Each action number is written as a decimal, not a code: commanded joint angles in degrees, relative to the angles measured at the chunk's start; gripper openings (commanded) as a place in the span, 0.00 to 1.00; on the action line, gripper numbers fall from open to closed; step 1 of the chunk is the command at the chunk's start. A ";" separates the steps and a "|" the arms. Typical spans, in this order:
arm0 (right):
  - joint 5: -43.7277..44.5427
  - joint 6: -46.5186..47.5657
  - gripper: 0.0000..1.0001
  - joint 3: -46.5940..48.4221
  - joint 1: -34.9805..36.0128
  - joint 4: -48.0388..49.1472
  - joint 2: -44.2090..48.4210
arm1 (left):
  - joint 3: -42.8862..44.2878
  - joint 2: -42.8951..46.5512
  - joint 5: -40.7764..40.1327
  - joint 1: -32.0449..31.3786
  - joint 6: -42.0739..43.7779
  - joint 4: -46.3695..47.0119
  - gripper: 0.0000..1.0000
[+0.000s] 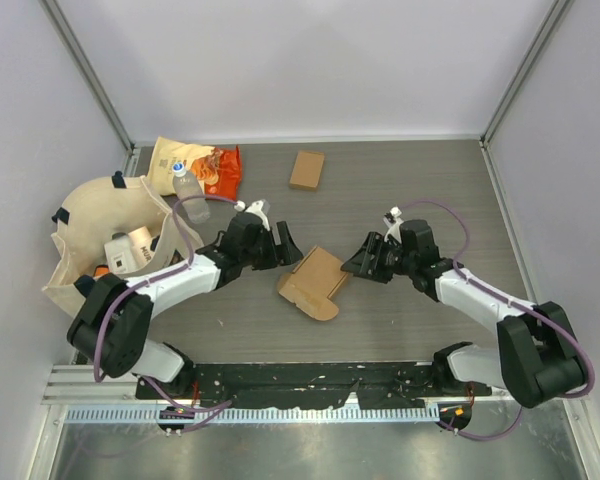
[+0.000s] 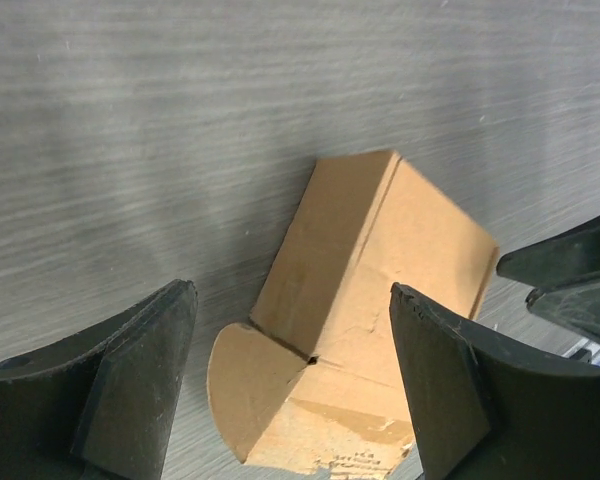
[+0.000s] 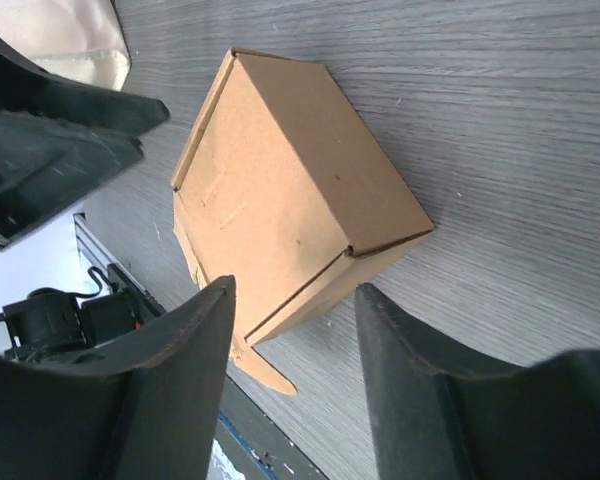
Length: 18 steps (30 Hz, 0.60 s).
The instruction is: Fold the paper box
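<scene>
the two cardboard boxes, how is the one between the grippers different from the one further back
The near box sits askew between the open left gripper and right gripper; the far box lies alone beyond them. The near box looks larger, a rounded flap sticking out; the far box looks smaller with no flap showing. Both are plain brown cardboard.

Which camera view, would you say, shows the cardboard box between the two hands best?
The right wrist view: the box appears almost whole, with its top, side and seams sharp. The left wrist view crops its lower edge but shows a rounded flap close up. The top view shows it whole but small.
</scene>
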<state>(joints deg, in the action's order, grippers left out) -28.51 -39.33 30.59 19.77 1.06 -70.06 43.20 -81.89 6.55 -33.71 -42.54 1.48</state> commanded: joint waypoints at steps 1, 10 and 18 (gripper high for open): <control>-1.81 -0.75 0.51 0.88 -0.52 5.35 -3.14 | -0.92 -1.87 3.03 0.23 -0.88 4.05 0.82; -4.01 -3.47 0.19 -5.97 -4.39 14.05 -7.20 | 0.22 -8.73 11.03 3.13 -0.87 6.61 0.89; -2.87 -1.27 0.15 -6.85 -6.85 11.60 -7.72 | -0.66 -11.54 22.01 3.13 -3.33 12.85 0.91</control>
<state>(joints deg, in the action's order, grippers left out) -34.26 -42.54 25.28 13.96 13.74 -76.62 42.26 -93.23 23.73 -30.68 -44.69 9.98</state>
